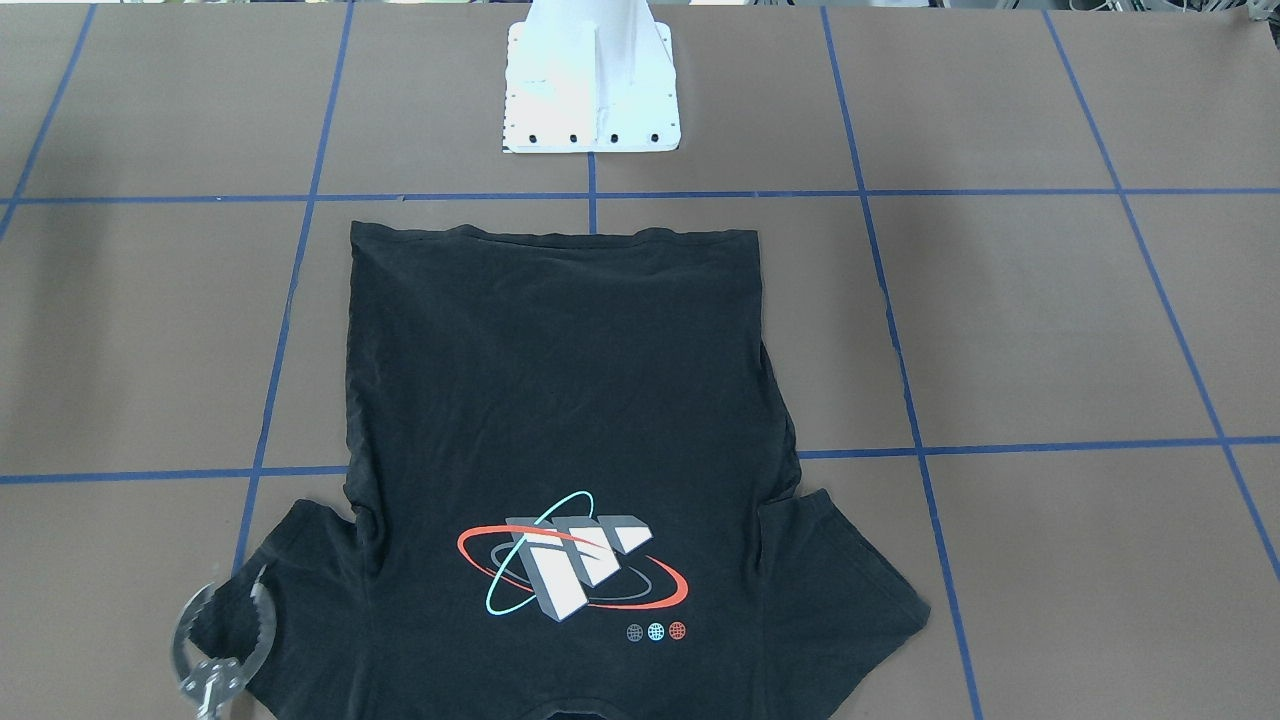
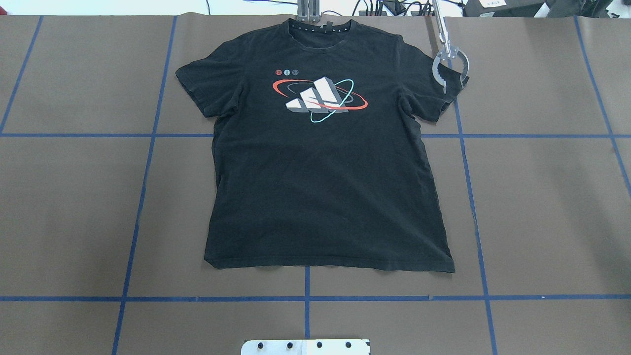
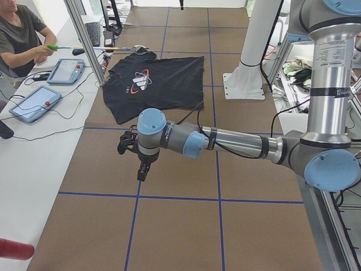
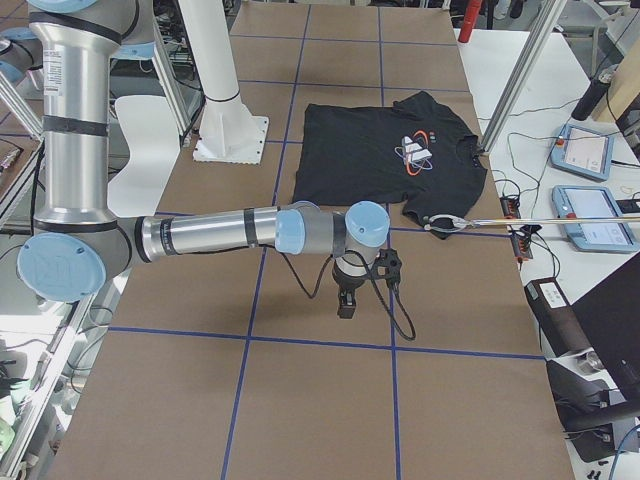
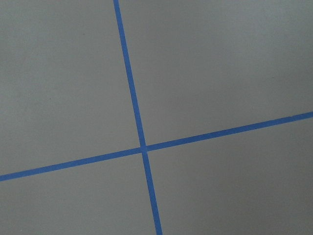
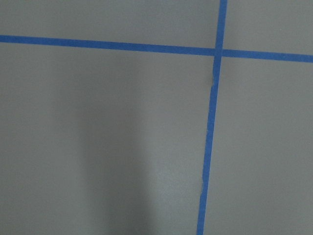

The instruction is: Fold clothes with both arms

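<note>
Two arms and not one fold made: the whole task is left to do, judging by how things lie.

Nearest the robot, the white base plate [image 2: 305, 347] sits at the table's [image 2: 542, 197] edge. The left arm [image 3: 237, 144] reaches out low over bare brown table toward its own end, well apart from the shirt. The left gripper [image 3: 141, 174] points down and holds nothing that shows. Only a side view catches it, so I cannot tell whether its jaws are parted or closed. The right arm [image 4: 220, 232] mirrors this at the other end. The right gripper [image 4: 346, 308] hangs over the blue tape lines [image 6: 210, 147], and its jaws cannot be read either. Both wrist cameras show only table and tape.

Farther out, the black T-shirt [image 2: 325, 197] lies flat and print-up in the middle of the table. Its hem [image 2: 325, 267] is toward the robot, its sleeves are spread, and its collar [image 2: 320, 29] is at the far edge.

Farthest, a metal grabber tool [image 2: 447, 50] comes in from the operators' side. Its claw straddles the edge of the sleeve [image 2: 424, 93] on the robot's right; whether it pinches the cloth is unclear. A person [image 3: 20, 34] sits beyond that edge.

Both arms would first have to come in to the shirt.
</note>
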